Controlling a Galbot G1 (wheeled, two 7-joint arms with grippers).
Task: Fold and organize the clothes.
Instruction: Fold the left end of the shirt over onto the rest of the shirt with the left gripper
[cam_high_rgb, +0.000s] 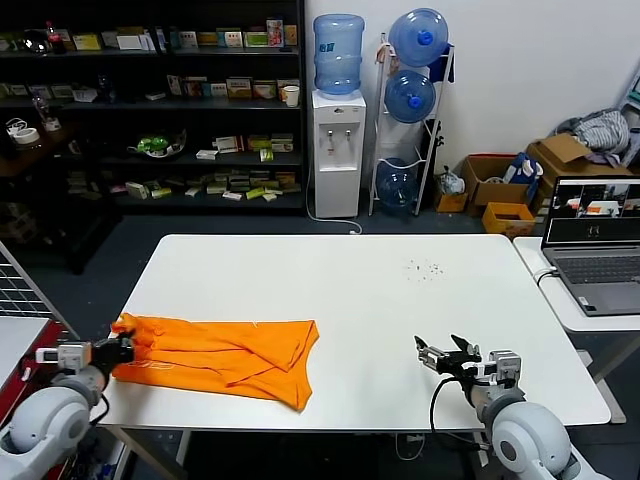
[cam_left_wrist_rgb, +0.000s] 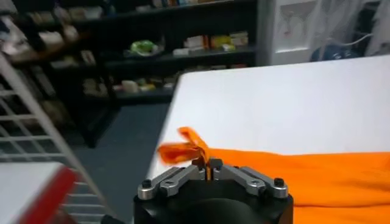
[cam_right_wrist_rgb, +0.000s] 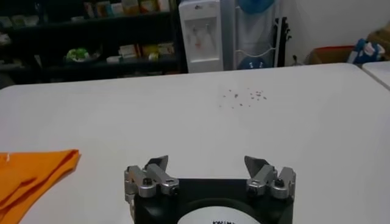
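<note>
Left gripper (cam_high_rgb: 122, 347) is clamped tight on the orange T-shirt (cam_high_rgb: 225, 356) at its left corner; the shirt lies crumpled along the white table (cam_high_rgb: 380, 300), near-left edge, lettering faintly visible. Right gripper (cam_high_rgb: 442, 354) hovers over bare tabletop, fingers spread, nothing between them.

The T-shirt (cam_high_rgb: 222, 356) is showing bright orange all over, with faint lettering on the near fold facing up. The worktop (cam_high_rgb: 400, 290) is showing white, with a scatter of dark specks (cam_high_rgb: 425, 268) on its far right part. The left gripper (cam_high_rgb: 122, 348) and the right gripper (cam_high_rgb: 443, 355) are showing black, with what are probably silver links.
</note>
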